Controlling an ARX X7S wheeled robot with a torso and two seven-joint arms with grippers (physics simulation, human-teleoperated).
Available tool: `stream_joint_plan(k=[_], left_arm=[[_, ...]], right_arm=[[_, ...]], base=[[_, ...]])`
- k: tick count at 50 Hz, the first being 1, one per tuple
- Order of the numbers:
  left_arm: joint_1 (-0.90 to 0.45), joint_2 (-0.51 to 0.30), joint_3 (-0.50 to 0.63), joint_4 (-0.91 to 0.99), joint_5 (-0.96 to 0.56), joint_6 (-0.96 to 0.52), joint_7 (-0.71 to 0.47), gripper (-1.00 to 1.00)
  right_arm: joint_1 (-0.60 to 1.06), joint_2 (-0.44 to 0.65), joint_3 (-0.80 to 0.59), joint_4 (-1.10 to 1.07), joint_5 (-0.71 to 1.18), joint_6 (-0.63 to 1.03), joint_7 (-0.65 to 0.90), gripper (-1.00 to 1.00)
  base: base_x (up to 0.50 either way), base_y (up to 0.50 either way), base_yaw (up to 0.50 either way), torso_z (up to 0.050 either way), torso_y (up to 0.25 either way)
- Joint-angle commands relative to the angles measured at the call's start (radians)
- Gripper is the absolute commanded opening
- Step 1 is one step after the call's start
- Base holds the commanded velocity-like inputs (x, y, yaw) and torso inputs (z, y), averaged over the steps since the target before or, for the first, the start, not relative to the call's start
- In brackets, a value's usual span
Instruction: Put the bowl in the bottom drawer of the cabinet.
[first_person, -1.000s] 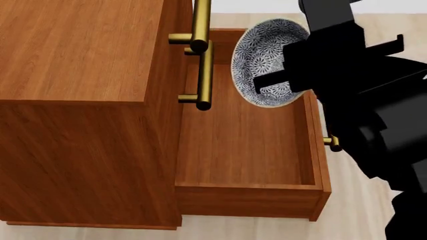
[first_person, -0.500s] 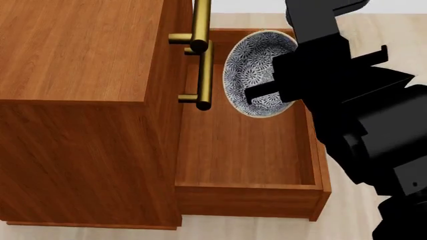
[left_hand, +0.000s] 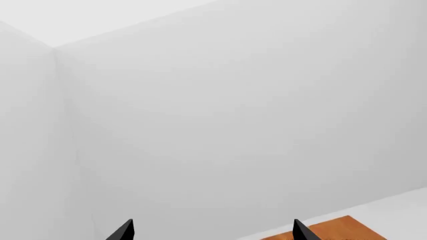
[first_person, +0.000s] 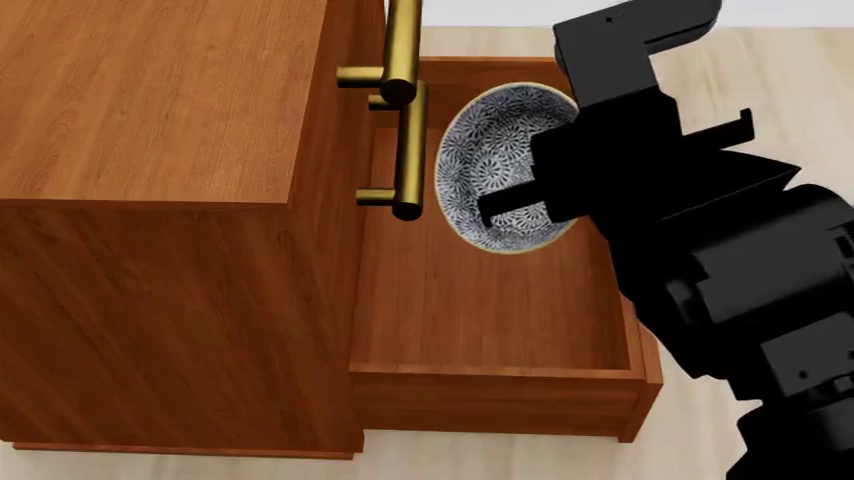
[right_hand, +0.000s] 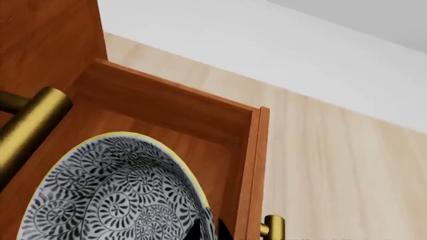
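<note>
The patterned white and blue-grey bowl (first_person: 497, 150) hangs tilted on edge over the open bottom drawer (first_person: 481, 310) of the reddish-brown cabinet (first_person: 160, 100). My right gripper (first_person: 534, 200) is shut on the bowl's rim, one finger across the inside. In the right wrist view the bowl (right_hand: 113, 195) fills the lower part, with the gripper (right_hand: 208, 231) pinching its rim, close to the drawer's side wall (right_hand: 243, 150). My left gripper (left_hand: 212, 232) is open with nothing between its fingers, facing a white wall; it does not show in the head view.
Brass bar handles (first_person: 404, 100) of the upper drawers jut out just left of the bowl. The bottom drawer's own handle (right_hand: 273, 227) sticks out on its front. Light wood floor (first_person: 787, 80) lies around the cabinet. A brown wooden corner (left_hand: 340, 229) shows in the left wrist view.
My right gripper has carried the bowl left and lower, from above the drawer's front wall to over its inside, closer to the brass handles.
</note>
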Motion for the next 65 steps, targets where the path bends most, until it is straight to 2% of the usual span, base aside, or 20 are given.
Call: stream_joint_plan(k=[1,65], left_arm=[[0.003,-0.001,0.002,-0.002,0.0,0.005,-0.001,1.0],[0.013,-0.012,0.008,-0.003,-0.007,0.012,-0.011,1.0]], right_arm=[[-0.003,-0.004,-0.006,0.006,-0.015,-0.01,-0.009,-1.0],[-0.026,-0.048,-0.071,0.105,-0.034,-0.063,-0.087,-1.0]], base=[[0.0,0.0,0.0,0.0,0.0],[0.0,0.0,0.0,0.0,0.0]])
